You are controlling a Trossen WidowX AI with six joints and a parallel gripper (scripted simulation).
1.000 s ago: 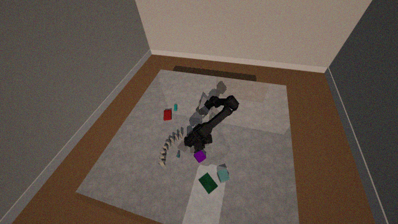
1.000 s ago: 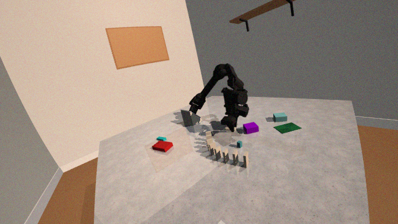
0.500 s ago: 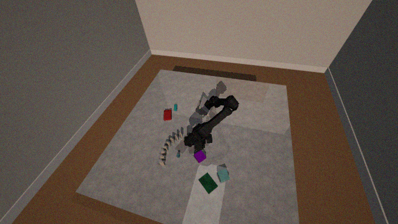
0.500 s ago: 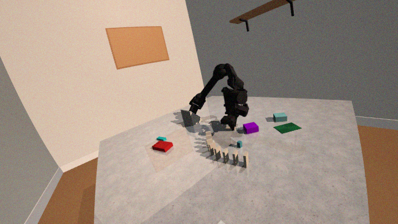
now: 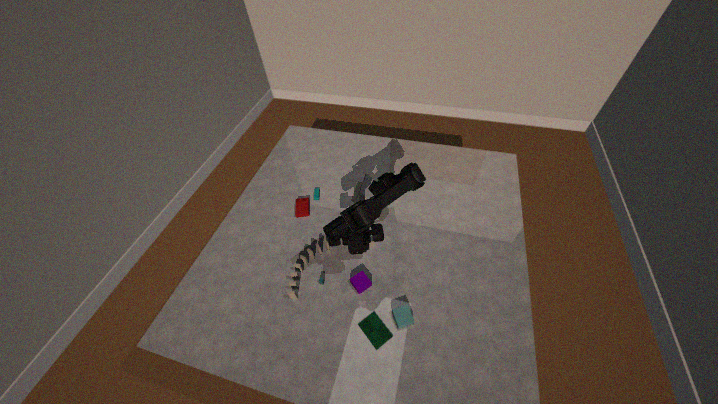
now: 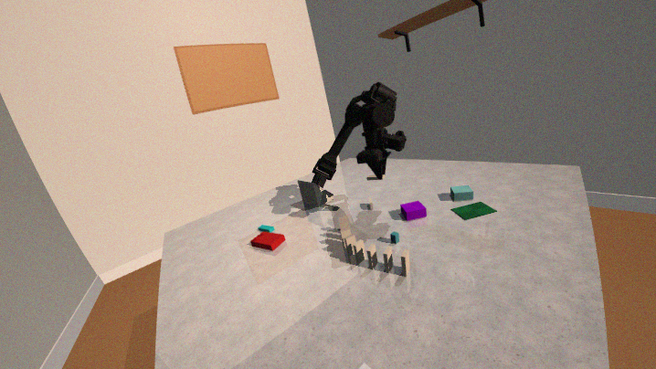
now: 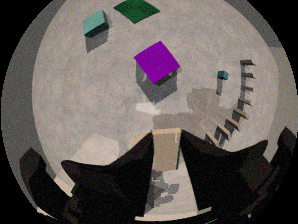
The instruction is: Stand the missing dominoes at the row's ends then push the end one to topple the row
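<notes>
Top view: I found the arm (image 5: 374,203) (image 6: 351,114) reaching over the worktop (image 5: 451,281) (image 6: 459,293) (image 7: 60,85) toward its left edge. The standing dominoes (image 5: 303,262) (image 6: 372,258) (image 7: 240,114) formed a curved row between that edge and the purple block (image 5: 361,282) (image 6: 413,210) (image 7: 157,62). The red block (image 5: 302,207) (image 6: 268,240) lay near the same edge, with a cyan piece (image 5: 316,193) (image 6: 266,227) just beside it. The arm covered the jaws' tips, so I could not inspect the grip here.

Exterior view: I noted the jaws pointing down and raised well above the worktop, on the far side of the row. The row stood upright. The green sheet (image 5: 375,330) (image 6: 473,210) (image 7: 136,10) and the pale teal block (image 5: 402,315) (image 6: 461,193) (image 7: 95,23) lay toward the far right corner. A small pale piece (image 6: 369,206) sat below the jaws; I could not confirm its identity.

Wrist view: I recorded the jaws partly open, closed against the held domino (image 7: 166,150), whose broad face showed between the two black fingers. The held domino was apart from the row.
</notes>
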